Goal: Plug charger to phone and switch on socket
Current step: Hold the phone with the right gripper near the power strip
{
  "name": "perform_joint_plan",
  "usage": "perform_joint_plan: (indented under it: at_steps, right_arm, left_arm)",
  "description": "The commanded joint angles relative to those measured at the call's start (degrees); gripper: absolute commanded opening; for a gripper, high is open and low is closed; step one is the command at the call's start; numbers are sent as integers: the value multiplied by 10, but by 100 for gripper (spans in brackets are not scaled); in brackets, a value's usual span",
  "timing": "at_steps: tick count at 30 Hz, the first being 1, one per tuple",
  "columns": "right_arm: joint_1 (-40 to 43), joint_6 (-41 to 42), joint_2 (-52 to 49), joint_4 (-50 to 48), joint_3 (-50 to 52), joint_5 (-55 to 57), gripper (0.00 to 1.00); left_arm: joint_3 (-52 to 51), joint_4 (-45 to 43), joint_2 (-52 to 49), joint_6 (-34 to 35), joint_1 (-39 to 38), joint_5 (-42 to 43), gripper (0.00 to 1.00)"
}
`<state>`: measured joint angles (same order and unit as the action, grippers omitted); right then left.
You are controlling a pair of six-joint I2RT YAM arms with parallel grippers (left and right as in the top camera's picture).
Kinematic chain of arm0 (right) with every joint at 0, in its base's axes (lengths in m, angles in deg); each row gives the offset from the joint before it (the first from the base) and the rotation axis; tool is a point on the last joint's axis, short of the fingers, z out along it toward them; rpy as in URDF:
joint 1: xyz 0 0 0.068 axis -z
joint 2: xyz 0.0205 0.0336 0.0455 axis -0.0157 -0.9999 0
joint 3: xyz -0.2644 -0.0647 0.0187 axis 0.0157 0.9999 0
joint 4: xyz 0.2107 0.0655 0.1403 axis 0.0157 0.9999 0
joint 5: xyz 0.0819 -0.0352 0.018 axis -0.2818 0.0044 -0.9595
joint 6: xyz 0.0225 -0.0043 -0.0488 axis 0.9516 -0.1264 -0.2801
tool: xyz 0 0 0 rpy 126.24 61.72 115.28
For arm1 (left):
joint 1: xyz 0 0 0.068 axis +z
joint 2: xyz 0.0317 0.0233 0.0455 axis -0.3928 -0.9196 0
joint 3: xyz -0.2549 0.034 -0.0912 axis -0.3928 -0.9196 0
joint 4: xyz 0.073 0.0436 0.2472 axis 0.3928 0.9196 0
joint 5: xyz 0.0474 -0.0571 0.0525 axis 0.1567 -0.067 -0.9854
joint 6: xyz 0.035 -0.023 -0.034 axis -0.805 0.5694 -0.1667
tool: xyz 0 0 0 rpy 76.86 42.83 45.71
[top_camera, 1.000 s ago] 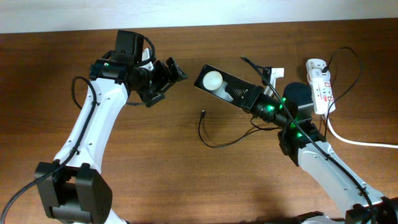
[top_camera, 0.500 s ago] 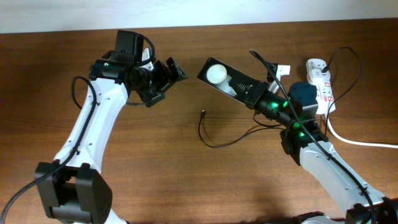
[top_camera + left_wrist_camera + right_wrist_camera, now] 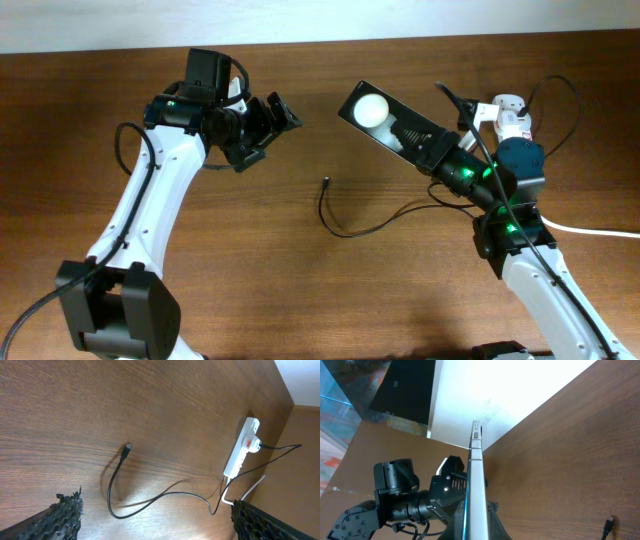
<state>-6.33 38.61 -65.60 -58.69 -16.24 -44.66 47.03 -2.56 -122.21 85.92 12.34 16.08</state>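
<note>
The phone [image 3: 385, 120] is black with a white round blob and is held off the table at the upper right. My right gripper [image 3: 428, 150] is shut on its near end. In the right wrist view the phone [image 3: 476, 470] shows edge-on between the fingers of that gripper [image 3: 476, 522]. The charger [image 3: 345, 230] lies looped on the wood, its plug tip [image 3: 327, 182] free at mid-table. My left gripper [image 3: 272, 130] hovers open at the upper left, well away from the cable. From the left wrist the plug tip [image 3: 127, 448] and the white socket [image 3: 242, 452] are both visible. The right arm partly hides the socket [image 3: 508, 105].
A thick white cord [image 3: 590, 230] runs from the socket to the right edge. A thin black wire [image 3: 560, 90] arcs above the socket. The back edge of the table meets a pale wall [image 3: 400, 18].
The right gripper has carried the phone to the right and toward the back of the table. The left arm and the cable have stayed where they were.
</note>
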Motion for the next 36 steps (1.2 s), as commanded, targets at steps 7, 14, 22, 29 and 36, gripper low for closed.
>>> perform_joint_plan:
  at_steps: [7, 14, 22, 29, 36]
  right_arm:
    - [3, -14, 17, -11, -10, 11, 4]
    - [3, -4, 17, -11, -10, 21, 4]
    - [3, -4, 17, -11, -10, 26, 4]
    - [3, -4, 17, -8, -10, 24, 4]
    - [3, 0, 17, -8, -10, 13, 4]
  left_arm:
    - [6, -1, 14, -10, 1, -4, 99]
    - [6, -1, 14, -10, 1, -4, 99]
    - [6, -1, 14, -10, 1, -4, 99]
    - [6, -1, 14, -10, 1, -4, 99]
    - [6, -1, 14, -9, 1, -4, 99]
